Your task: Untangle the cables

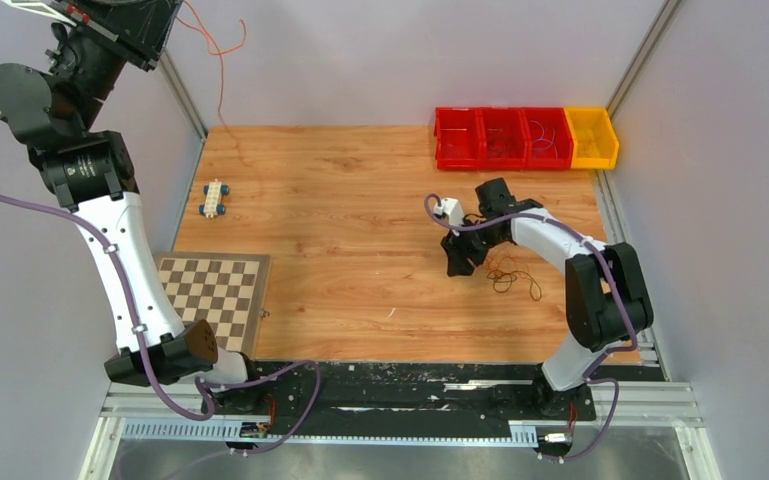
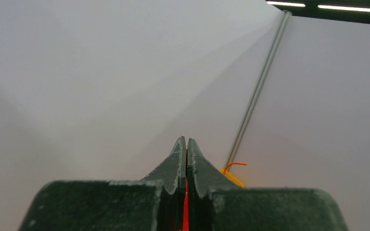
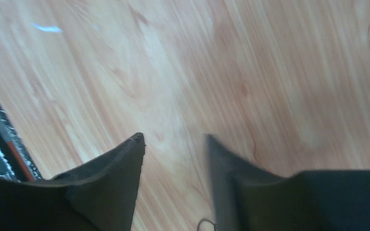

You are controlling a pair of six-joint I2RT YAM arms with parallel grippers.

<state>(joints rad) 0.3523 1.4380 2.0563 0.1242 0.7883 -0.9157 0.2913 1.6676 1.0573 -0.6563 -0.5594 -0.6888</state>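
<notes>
My left gripper point(image 2: 186, 140) is raised high at the back left, its jaws shut on an orange-red wire point(image 2: 186, 211). In the top view that orange wire point(image 1: 222, 62) hangs from it in loose curves against the back wall. A dark thin wire point(image 1: 516, 279) lies in curly loops on the wooden table point(image 1: 340, 250), at the right. My right gripper point(image 1: 460, 262) is low over the table just left of those loops. In the right wrist view it point(image 3: 175, 137) is open and empty, with a bit of the dark wire point(image 3: 206, 224) at the bottom edge.
Three red bins point(image 1: 505, 138) and a yellow bin point(image 1: 594, 138) stand at the back right; some hold thin wires. A small toy car point(image 1: 215, 198) lies at the left. A chessboard point(image 1: 215, 290) lies at the front left by the left arm.
</notes>
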